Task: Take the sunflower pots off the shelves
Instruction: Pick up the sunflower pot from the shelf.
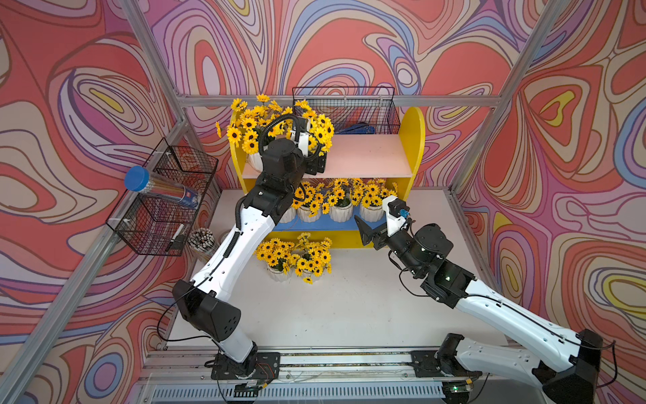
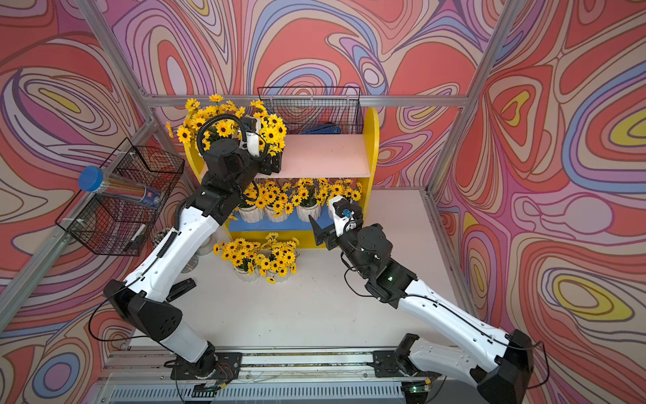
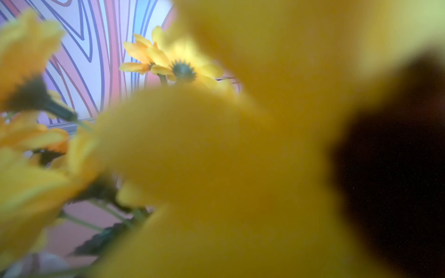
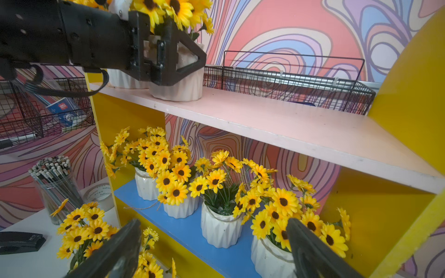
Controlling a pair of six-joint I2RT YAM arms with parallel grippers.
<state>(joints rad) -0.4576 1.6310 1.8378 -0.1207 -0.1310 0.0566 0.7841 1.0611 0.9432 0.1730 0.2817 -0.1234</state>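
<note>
The shelves (image 1: pixel 416 133) (image 2: pixel 372 140) are yellow, with a pink upper board (image 4: pixel 289 125) and a blue lower one. Two sunflower pots stand at the upper board's left end. My left gripper (image 1: pixel 316 164) (image 2: pixel 272 162) reaches round the right-hand one (image 4: pixel 178 89); its near finger (image 4: pixel 168 48) lies against the pot's side, and the grip itself is hidden. Blurred petals (image 3: pixel 216 156) fill the left wrist view. Several pots (image 1: pixel 341 213) (image 4: pixel 220 231) line the lower board. My right gripper (image 1: pixel 370 232) (image 2: pixel 323 234) (image 4: pixel 213 223) is open in front of them, holding nothing. Two pots (image 1: pixel 279 273) (image 1: pixel 311 276) stand on the table.
A black wire basket (image 1: pixel 164 206) on the left wall holds a clear jar with a blue lid (image 1: pixel 140 178). Another basket (image 1: pixel 346 108) hangs behind the upper board. A jar of pencils (image 1: pixel 202 239), a tape roll (image 4: pixel 98 192) and a black stapler (image 2: pixel 181 288) are left of the shelves.
</note>
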